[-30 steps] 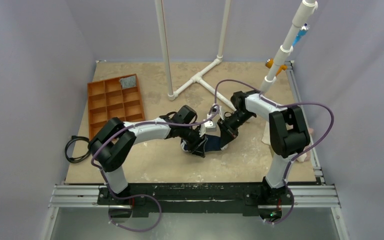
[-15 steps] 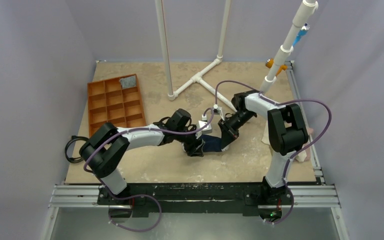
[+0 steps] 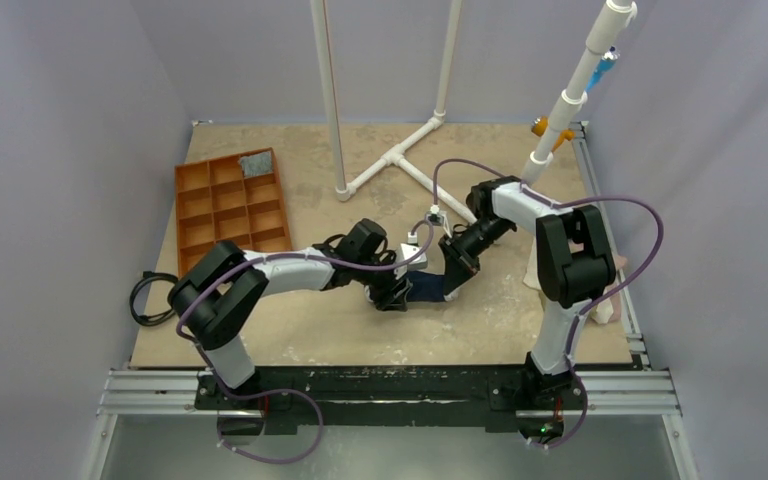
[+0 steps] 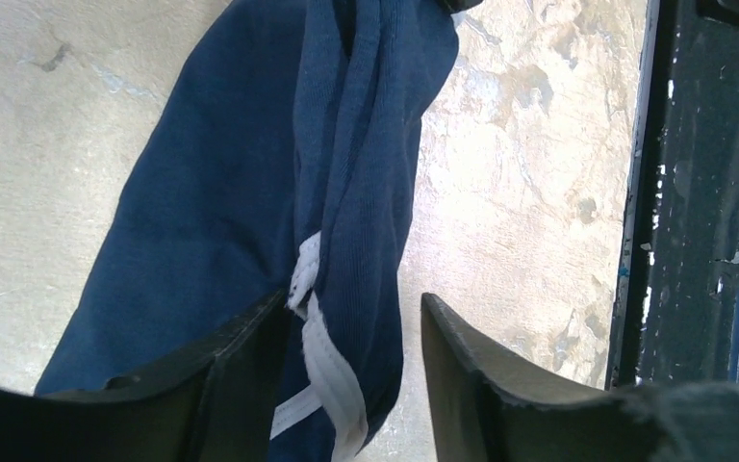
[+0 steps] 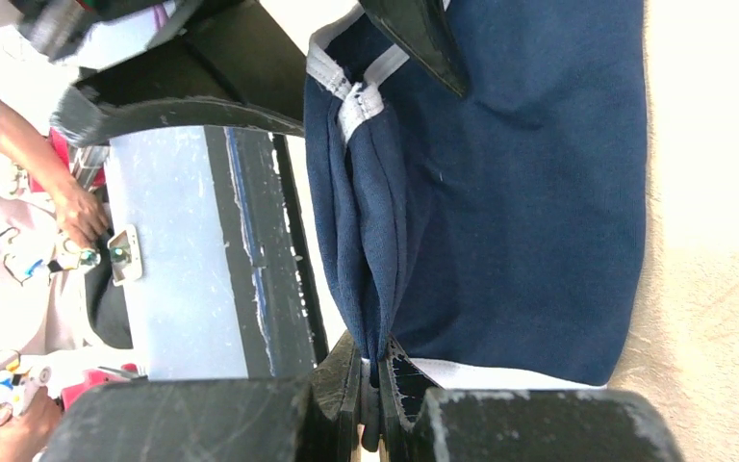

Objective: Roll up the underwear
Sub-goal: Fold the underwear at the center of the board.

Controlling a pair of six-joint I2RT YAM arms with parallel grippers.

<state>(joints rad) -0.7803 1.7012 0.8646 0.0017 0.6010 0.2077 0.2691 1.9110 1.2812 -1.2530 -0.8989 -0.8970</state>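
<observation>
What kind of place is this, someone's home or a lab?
Probably a robot lab test cell: left arm and right arm bolted to a metal rail, plain grey walls around the table, a white PVC pipe frame standing on it.

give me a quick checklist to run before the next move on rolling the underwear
1. Right jaws gripping the underwear: ok, they are shut on a bunched fold at its edge.
2. Left jaws gripping too: not ok, they stand open, with a fold and the white trim between them.
3. Roll formed: not ok, only loose lengthwise folds over a flat layer.
4. Cloth resting on the table: ok.
5. Left arm and right arm clear of each other: cannot tell, their wrists crowd together over the cloth.
</observation>
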